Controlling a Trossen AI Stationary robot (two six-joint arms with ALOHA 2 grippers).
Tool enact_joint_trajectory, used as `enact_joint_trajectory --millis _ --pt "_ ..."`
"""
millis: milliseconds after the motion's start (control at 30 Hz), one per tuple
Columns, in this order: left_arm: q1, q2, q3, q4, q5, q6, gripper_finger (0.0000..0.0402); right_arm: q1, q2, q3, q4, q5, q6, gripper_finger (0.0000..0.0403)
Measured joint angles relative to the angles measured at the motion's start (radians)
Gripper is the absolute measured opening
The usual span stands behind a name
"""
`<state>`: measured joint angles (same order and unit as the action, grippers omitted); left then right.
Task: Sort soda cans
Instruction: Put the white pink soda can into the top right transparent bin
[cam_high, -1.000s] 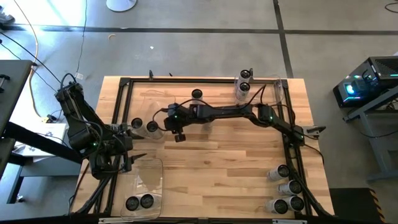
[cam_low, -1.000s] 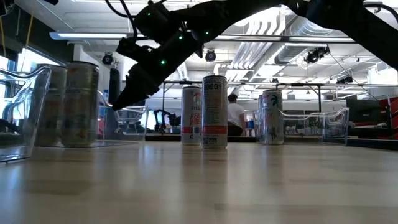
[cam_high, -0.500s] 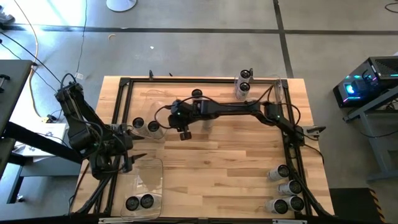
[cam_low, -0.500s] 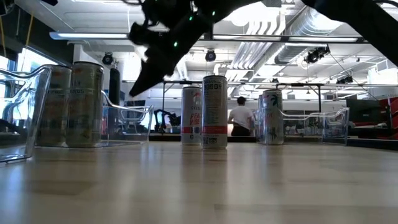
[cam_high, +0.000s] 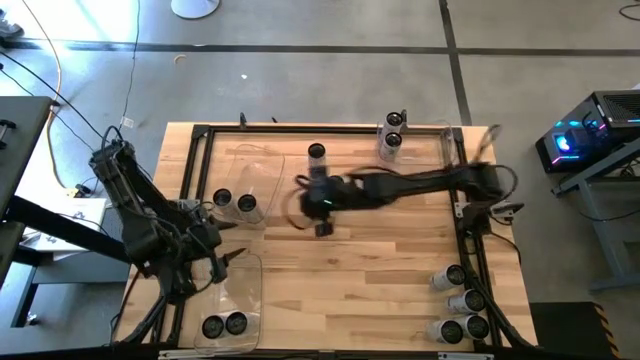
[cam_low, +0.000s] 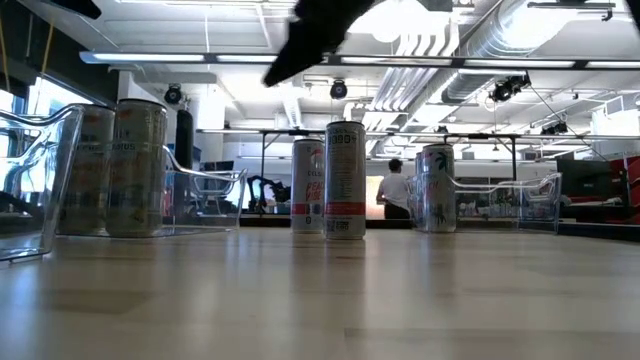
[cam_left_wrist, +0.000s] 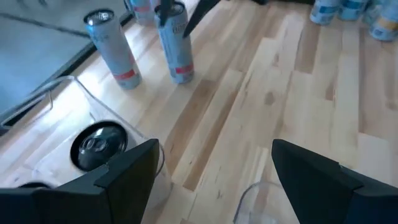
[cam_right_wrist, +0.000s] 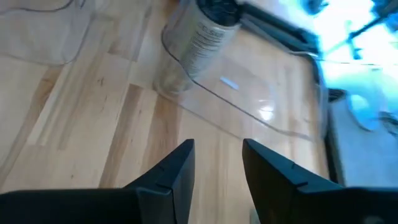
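A slim upright soda can beside the empty, part-open right hand is judged light, smooth, best gripped mid-body.

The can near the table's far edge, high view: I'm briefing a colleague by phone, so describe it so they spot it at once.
On the wooden table, look near the far edge, between the far pair of cans at the rail and the left pair on the left arm's side. The can stands upright there, just beyond the right gripper. Another can stands close to it, mostly hidden under the right arm.
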<state>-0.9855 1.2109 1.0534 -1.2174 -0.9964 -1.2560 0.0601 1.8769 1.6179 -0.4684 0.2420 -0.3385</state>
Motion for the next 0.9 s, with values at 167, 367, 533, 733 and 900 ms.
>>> enact_joint_trajectory --millis 167,367,533,733,900 --pt "0.002 0.066 0.000 0.020 -0.063 0.034 0.0304 0.112 -0.297 -0.360 0.256 0.112 0.139 0.0128" --pt "0.028 0.102 0.000 0.023 -0.200 0.048 0.0304 0.249 -0.537 -0.642 0.485 0.117 0.250 0.0128" --pt "0.091 0.079 0.000 0.035 -0.207 0.071 0.0304 0.273 -0.618 -0.711 0.583 0.126 0.049 0.0128" --pt "0.152 0.073 0.000 0.045 -0.231 0.132 0.0304 0.219 -0.618 -0.707 0.652 0.129 0.091 0.0128" --pt "0.201 0.073 0.000 0.087 -0.230 0.223 0.0304 0.145 -0.618 -0.608 0.465 0.147 0.205 0.0145"
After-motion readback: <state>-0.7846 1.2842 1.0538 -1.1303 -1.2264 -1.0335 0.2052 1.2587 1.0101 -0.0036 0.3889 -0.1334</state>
